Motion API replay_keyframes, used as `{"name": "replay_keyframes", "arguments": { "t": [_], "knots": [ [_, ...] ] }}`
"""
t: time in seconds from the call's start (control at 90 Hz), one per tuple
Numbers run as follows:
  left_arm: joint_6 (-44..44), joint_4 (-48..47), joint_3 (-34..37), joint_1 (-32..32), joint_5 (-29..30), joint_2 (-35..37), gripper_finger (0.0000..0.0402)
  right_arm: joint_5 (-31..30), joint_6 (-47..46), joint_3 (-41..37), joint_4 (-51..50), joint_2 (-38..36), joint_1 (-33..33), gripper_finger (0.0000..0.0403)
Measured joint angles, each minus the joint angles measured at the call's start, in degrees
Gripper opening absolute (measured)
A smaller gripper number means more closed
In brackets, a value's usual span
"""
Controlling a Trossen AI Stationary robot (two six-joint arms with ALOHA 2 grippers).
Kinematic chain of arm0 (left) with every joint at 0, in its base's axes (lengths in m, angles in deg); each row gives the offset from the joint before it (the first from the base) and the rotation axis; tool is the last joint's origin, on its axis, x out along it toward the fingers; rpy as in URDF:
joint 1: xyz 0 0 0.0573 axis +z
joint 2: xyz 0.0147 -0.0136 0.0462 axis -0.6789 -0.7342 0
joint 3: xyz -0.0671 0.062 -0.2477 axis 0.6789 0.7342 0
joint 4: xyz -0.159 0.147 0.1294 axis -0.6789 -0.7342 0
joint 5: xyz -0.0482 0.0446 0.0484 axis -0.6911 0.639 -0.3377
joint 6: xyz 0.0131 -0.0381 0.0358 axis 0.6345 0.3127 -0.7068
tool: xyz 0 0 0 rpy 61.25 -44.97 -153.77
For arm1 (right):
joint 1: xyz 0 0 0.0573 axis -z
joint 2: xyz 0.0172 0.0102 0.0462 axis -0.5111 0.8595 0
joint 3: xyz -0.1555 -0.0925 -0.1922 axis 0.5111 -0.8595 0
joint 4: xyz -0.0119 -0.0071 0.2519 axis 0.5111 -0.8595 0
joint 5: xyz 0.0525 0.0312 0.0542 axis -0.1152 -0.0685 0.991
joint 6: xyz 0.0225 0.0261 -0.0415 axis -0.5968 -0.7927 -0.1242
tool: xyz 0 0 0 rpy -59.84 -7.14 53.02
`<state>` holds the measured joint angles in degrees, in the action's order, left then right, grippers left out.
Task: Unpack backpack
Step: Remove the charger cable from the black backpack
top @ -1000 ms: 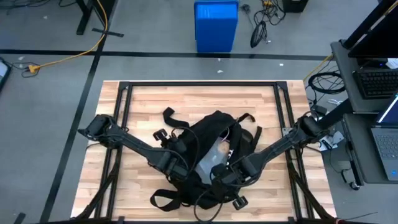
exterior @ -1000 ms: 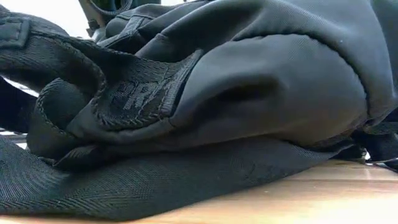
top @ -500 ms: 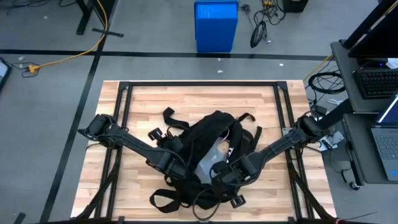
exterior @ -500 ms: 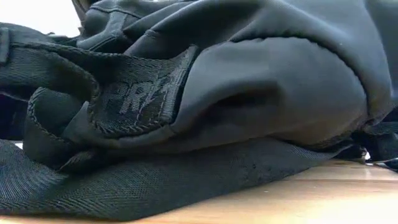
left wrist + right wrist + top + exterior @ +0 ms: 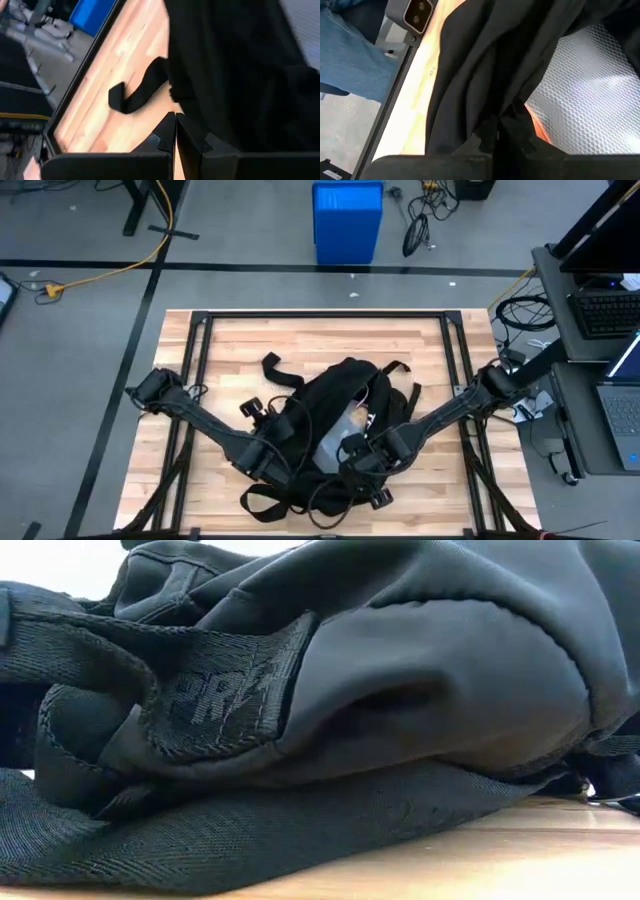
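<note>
The black backpack (image 5: 340, 405) lies flat on the middle of the wooden table and fills the low view (image 5: 400, 690). Its opening gapes and shows a pale mesh lining (image 5: 590, 95). My right gripper (image 5: 352, 465) is at the pack's near end, shut on black fabric beside the opening (image 5: 499, 125). My left gripper (image 5: 272, 468) is shut at the pack's near left side (image 5: 175, 120), its tips close beside the fabric. A loose strap (image 5: 135, 95) lies on the table past it. My left gripper's shut tips lie next to the backpack's side fabric (image 5: 200, 100); whether they touch it I cannot tell. My right gripper pinches a fold of the black fabric at the edge of the opening (image 5: 492, 112) between its two fingers. The pack's body rests on the table.
Black straps trail from the pack toward the far left (image 5: 275, 370) and the near edge (image 5: 262, 500). A black metal frame (image 5: 320, 315) borders the table. A blue bin (image 5: 347, 220) stands on the floor beyond the far edge. A person's jeans-clad leg (image 5: 350, 55) shows beside the table.
My left gripper has moved toward the table's near edge along the backpack's left side. In the low view the strap and fabric at the pack's left have shifted a little, and the arm part that showed above them has gone out of view.
</note>
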<state>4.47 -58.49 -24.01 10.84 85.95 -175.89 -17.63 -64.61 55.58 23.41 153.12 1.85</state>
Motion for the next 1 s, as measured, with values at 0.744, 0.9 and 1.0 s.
{"name": "replay_keyframes", "arguments": {
  "t": [0.744,0.9,1.0],
  "knots": [
    [-23.1,32.7,-1.0,-1.0,-3.4,0.0,0.0108,0.0,0.4,0.0,-0.1,0.0,0.0,0.0000],
    [-19.6,33.0,-0.1,-0.3,-2.0,0.0,0.0176,0.0,0.6,0.0,-0.1,0.0,0.0,0.0000],
    [-17.4,32.7,1.9,0.4,-2.2,0.0,0.0208,0.0,0.6,0.0,-0.1,0.0,0.0,0.0000]
  ]
}}
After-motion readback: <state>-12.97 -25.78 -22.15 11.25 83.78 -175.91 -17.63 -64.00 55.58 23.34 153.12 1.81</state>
